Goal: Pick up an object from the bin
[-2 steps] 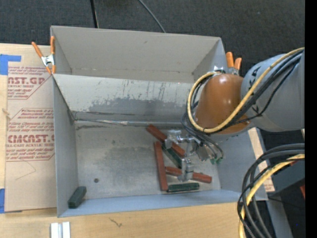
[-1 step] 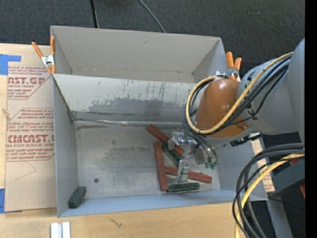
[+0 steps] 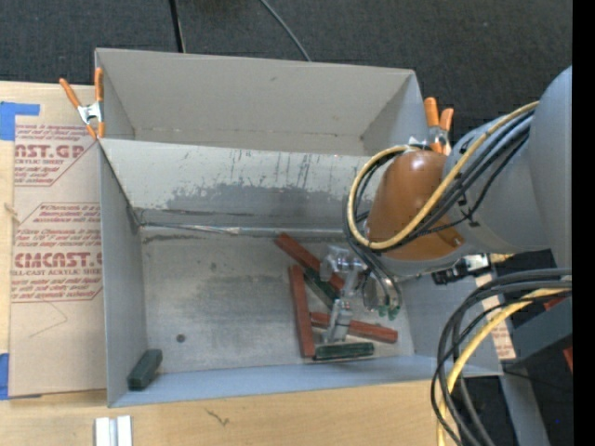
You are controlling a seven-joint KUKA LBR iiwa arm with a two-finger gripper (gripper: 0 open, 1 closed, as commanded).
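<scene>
1. In the middle of the frame, seen from above: a grey metal bin with tall slanted walls.
2. In from the right side of the frame: the robot arm, with a round orange cover and loops of yellow and black cables around it.
3. Low inside the bin, at the lower right of its floor: the gripper, shiny and silver, pointing down.
4. Cannot tell if wide or narrow, and cannot tell if holding anything.
5. Right under and around the gripper: a small heap of sticks, some red-brown and some dark green, lying across each other.
6. Just left of the gripper: a long red-brown stick, running up and down in the frame.
7. Just to the lower right of the gripper: a short red-brown stick, lying sideways.
8. Just below the gripper, near the front wall of the bin: a dark green bar, lying flat.
9. At the top of the heap: a slanted red-brown stick, pointing to the upper left.
10. In the lower left corner of the bin, well apart from the heap: a small dark green block, all alone.
</scene>
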